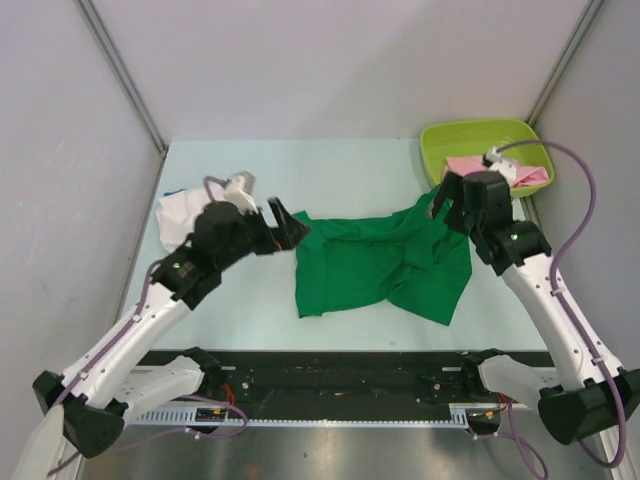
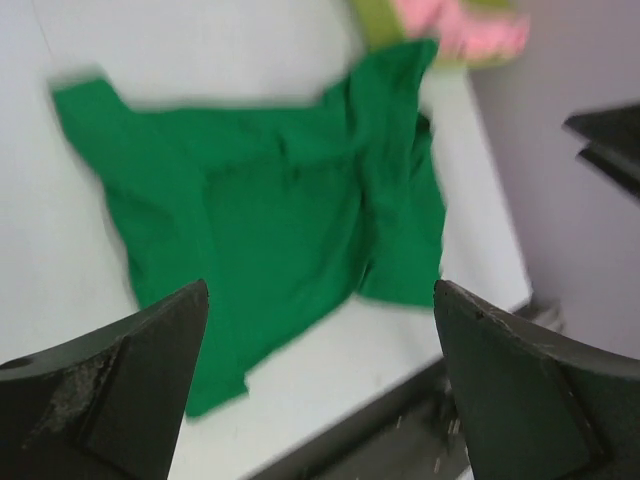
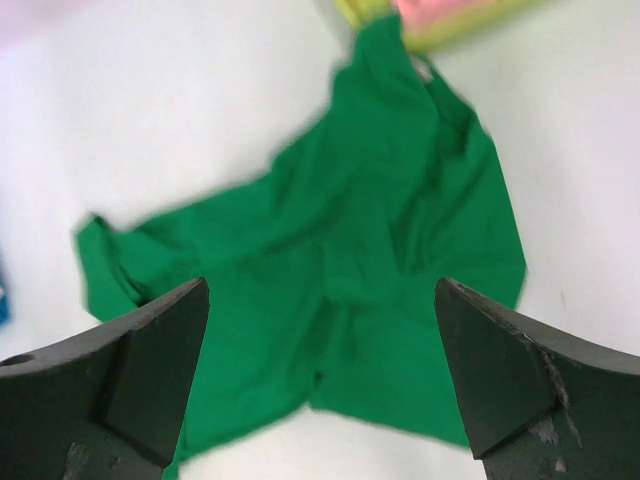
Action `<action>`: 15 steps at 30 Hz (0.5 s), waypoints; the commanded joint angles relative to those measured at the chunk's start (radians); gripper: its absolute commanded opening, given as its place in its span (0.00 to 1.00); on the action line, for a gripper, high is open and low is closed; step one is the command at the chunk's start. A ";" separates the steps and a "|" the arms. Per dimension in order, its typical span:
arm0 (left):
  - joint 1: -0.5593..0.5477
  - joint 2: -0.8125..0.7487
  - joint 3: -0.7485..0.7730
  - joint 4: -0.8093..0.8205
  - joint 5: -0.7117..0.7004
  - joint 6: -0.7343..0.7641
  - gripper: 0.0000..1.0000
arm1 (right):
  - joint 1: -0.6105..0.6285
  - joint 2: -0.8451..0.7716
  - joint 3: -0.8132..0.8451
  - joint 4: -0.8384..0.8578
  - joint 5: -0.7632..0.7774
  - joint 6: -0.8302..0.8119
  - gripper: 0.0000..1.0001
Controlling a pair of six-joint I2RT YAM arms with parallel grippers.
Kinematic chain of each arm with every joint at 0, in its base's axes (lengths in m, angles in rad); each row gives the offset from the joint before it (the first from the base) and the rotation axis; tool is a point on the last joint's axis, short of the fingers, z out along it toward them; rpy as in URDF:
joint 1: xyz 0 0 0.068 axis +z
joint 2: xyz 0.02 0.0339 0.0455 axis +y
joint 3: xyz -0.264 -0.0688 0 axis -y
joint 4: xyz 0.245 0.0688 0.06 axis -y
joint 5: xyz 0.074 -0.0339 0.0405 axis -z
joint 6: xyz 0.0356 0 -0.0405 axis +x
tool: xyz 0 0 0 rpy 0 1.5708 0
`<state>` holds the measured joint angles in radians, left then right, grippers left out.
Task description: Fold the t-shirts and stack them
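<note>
A pale mint tabletop [image 1: 350, 170] fills the middle of the top view, matte and smooth. Plain grey-white panels enclose it on three sides: a back wall [image 1: 340, 60], a left wall [image 1: 60, 150] and a right wall [image 1: 610, 120]. Slim metal posts run along the two rear corners, one on the left [image 1: 120, 70] and one on the right [image 1: 565, 65]. A black rail [image 1: 350, 375] runs along the near edge of the tabletop, and in front of it lies a brushed steel surface [image 1: 330, 450]. The light is soft and even.
</note>
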<state>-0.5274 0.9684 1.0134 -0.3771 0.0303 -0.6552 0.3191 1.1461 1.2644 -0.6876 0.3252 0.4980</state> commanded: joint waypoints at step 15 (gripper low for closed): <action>-0.401 0.516 0.003 -0.197 -0.194 0.003 0.81 | 0.156 -0.212 -0.431 -0.158 0.012 0.240 0.98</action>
<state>-0.8951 1.4296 0.8951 -0.5579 -0.0868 -0.6735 0.4213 0.9295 0.8463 -0.8474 0.2905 0.6857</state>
